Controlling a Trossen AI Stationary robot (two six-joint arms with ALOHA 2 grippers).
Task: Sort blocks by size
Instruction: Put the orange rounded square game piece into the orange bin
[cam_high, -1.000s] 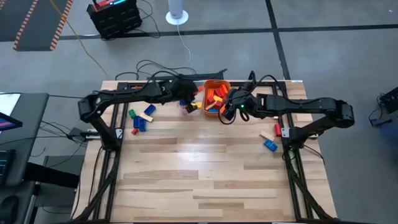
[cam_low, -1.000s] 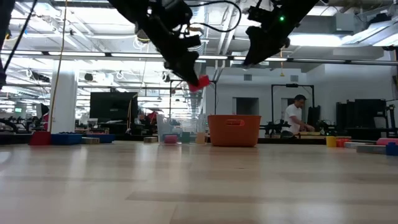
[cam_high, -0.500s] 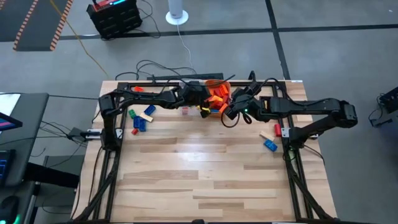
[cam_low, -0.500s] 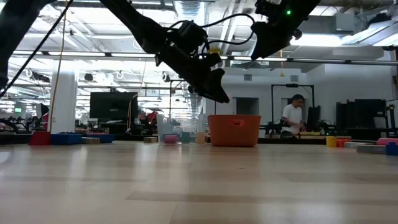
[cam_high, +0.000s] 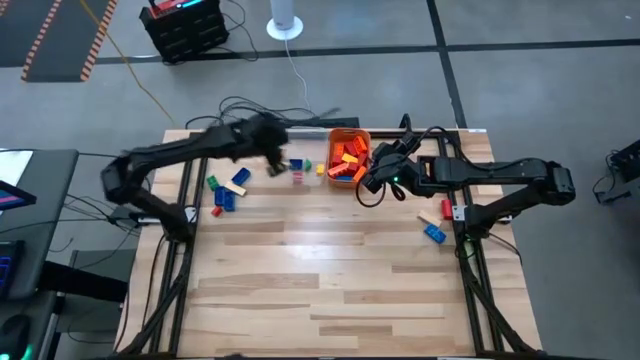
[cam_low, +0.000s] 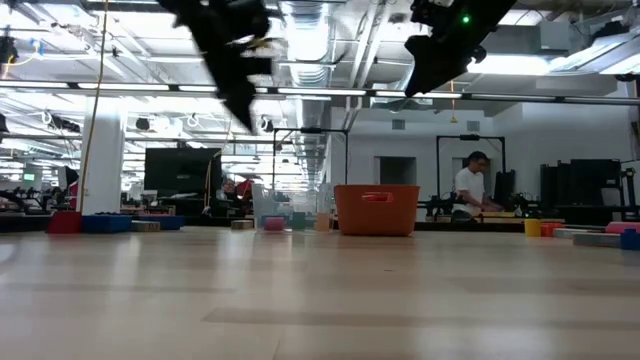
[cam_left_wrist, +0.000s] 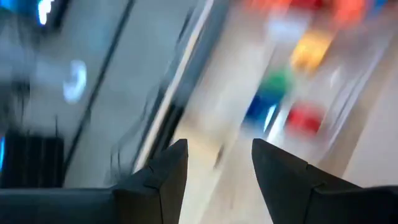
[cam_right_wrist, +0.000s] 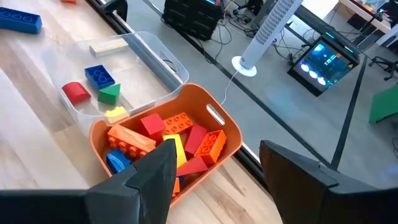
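The left gripper (cam_left_wrist: 217, 165), jaws now parted and empty, is swinging back from the orange tub (cam_high: 348, 160) toward loose blocks (cam_high: 226, 190), its red block apparently dropped; the right gripper (cam_right_wrist: 214, 168) is hovering open beside the tub

Orange tub (cam_high: 349, 155) blocks far edge; near tabletop (cam_high: 330, 280) apparently free.

Grey floor (cam_high: 520, 90) surrounds the wooden table (cam_high: 330, 280); bright ceiling lights.
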